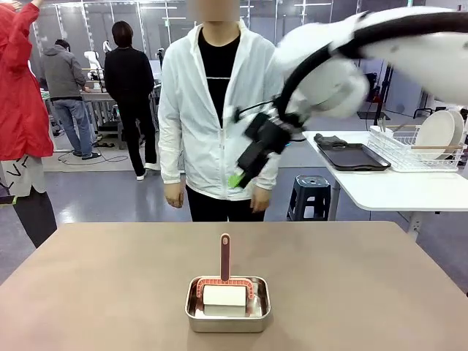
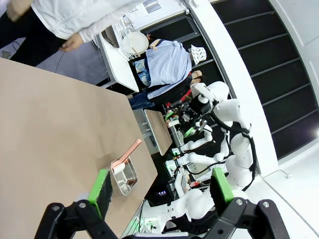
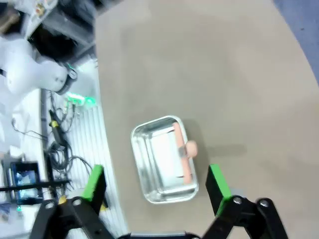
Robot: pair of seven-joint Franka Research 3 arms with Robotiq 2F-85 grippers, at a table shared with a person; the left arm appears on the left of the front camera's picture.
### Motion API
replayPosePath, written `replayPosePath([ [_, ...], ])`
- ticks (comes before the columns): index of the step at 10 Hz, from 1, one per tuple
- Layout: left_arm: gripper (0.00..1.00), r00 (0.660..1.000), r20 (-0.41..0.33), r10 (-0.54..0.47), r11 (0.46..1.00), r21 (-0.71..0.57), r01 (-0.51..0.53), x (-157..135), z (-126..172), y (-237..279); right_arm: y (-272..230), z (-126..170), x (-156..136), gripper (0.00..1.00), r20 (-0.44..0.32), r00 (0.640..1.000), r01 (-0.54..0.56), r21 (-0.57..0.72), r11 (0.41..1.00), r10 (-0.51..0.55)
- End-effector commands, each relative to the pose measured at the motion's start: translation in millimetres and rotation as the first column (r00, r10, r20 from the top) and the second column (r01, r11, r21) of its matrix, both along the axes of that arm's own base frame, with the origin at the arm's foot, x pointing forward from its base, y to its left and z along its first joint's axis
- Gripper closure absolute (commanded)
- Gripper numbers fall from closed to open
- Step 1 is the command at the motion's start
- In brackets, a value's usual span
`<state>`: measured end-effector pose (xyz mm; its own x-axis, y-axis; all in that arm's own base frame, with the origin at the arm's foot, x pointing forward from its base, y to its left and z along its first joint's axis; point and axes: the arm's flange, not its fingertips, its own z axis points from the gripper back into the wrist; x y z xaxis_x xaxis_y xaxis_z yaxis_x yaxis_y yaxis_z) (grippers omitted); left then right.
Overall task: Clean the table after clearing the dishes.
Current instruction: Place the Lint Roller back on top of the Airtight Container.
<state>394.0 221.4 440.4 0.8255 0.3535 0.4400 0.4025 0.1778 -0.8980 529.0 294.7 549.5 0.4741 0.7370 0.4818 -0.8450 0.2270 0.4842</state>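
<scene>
step: dishes look cleared. The table [image 1: 95,292] top is bare apart from a small steel pan [image 1: 227,305] near the robot's edge, centre. White plates [image 1: 437,133] stand in a wire rack [image 1: 409,150] on the white side table [image 1: 387,186] to the right, with a dark tray [image 1: 351,156] beside the rack. My read: the wiping stage is about to start.
tool: a cleaning tool with a white pad [image 1: 224,295] sits in the pan; its reddish handle [image 1: 224,256] sticks up and points toward the person [image 1: 216,110] standing at the far side, hands down.
right gripper [image 1: 245,174]: raised well above the table, over its far half, angled down. In its wrist view the pan [image 3: 163,158] lies just ahead between the green pads [image 3: 93,183]. Jaws spread wide, nothing between them, touching nothing.
left gripper [image 2: 162,186]: jaws wide apart, empty, off the near edge of the table [image 2: 55,129]; the pan [image 2: 124,177] shows near one pad [image 2: 103,185].
next move: probably the right arm drops onto the handle. That needs the jaws lined up across the handle, a close on it clear of the pan rim, then a straight lift.
risk: the pan is loose and light; a skewed grip may drag or tip it.
</scene>
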Motion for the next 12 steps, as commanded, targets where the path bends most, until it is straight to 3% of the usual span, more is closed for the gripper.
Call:
replayPosePath([
  [1, 0.00, 1.000, 0.001, 0.000, 1.000, 0.001, 0.000, -4, 2, 0, -112, -9, -19, 0.00, -0.135, 0.970, 0.227, 0.215, 0.950, -0.201],
  [2, 0.00, 1.000, 0.001, 0.000, 1.000, 0.001, 0.000, -4, 2, 0, -173, -14, -22, 0.00, -0.206, 0.938, 0.328, 0.282, 0.901, -0.277],
  [3, 0.00, 1.000, 0.001, 0.000, 1.000, 0.001, 0.000, -4, 2, 0, -250, -30, -28, 0.00, -0.298, 0.878, 0.466, 0.361, 0.808, -0.374],
  [4, 0.00, 1.000, 0.001, 0.000, 1.000, 0.001, 0.000, -4, 2, 0, -288, -40, -35, 0.00, -0.357, 0.847, 0.519, 0.388, 0.762, -0.395],
  [6, 0.00, 1.000, 0.001, 0.000, 1.000, 0.001, 0.000, -4, 2, 0, -392, -76, -58, 0.00, -0.475, 0.727, 0.678, 0.384, 0.627, -0.495],
  [8, 0.00, 1.000, 0.001, 0.000, 1.000, 0.001, 0.000, -4, 2, 0, -461, -82, -87, 0.00, -0.550, 0.596, 0.798, 0.321, 0.511, -0.585],
  [10, 0.00, 1.000, 0.001, 0.000, 1.000, 0.001, 0.000, -4, 2, 0, -517, -120, -125, 0.00, -0.650, 0.441, 0.895, 0.261, 0.363, -0.620],
  [11, 0.00, 1.000, 0.001, 0.000, 1.000, 0.001, 0.000, -4, 2, 0, -529, -145, -143, 0.00, -0.667, 0.416, 0.907, 0.256, 0.334, -0.619],
  [12, 0.00, 1.000, 0.001, 0.000, 1.000, 0.001, 0.000, -4, 2, 0, -534, -166, -157, 0.00, -0.687, 0.383, 0.924, 0.272, 0.270, -0.618],
])
